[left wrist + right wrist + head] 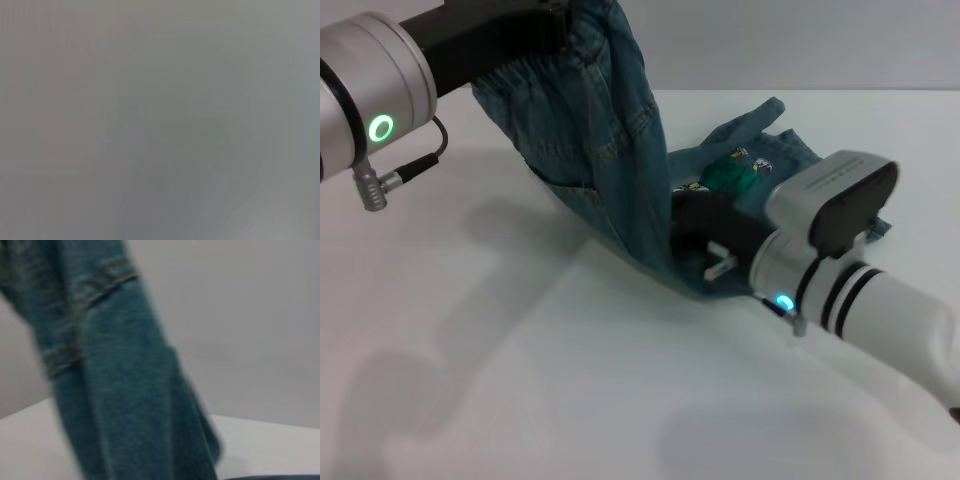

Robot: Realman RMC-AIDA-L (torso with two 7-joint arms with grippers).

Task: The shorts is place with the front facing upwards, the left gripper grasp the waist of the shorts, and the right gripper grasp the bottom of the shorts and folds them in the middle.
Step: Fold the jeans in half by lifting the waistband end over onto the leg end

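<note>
The blue denim shorts (620,150) hang in a steep sheet from the top left down to the table. My left gripper (555,25), on the green-lit silver arm, is high at the top edge and shut on the gathered waist (525,75). My right gripper (695,240), on the blue-lit striped arm, moves low above the table, shut on the bottom of the shorts, whose fabric folds around it. A colourful patch (730,175) shows just behind it. The right wrist view shows hanging denim (125,405) with orange stitching. Only grey blur fills the left wrist view.
The white table (520,380) spreads bare in front of and to the left of the shorts. A grey wall stands behind the table's far edge.
</note>
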